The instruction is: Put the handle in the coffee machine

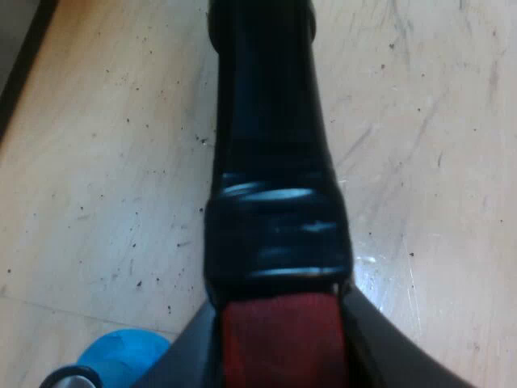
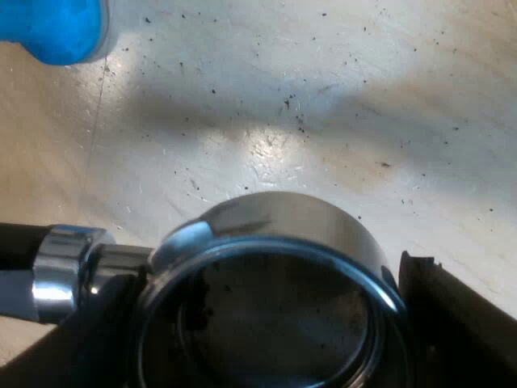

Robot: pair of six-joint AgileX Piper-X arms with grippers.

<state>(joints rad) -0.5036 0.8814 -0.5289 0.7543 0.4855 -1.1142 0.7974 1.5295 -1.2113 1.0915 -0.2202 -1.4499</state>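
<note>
Clamping the holder point(image 2: 283, 222) at 2 places: red handle end inside the left gripper point(image 1: 279, 347), metal basket inside the right gripper point(image 2: 266, 347). Risking wrenching it loose by moving the 2 arms out of step.

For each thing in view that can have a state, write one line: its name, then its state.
holder: loose, held over the table, dark traces inside its basket
left claw: shut on the holder's red handle end
right claw: shut around the holder's metal basket
blue tamper: apart from both claws
table: speckled with dark grounds
</note>
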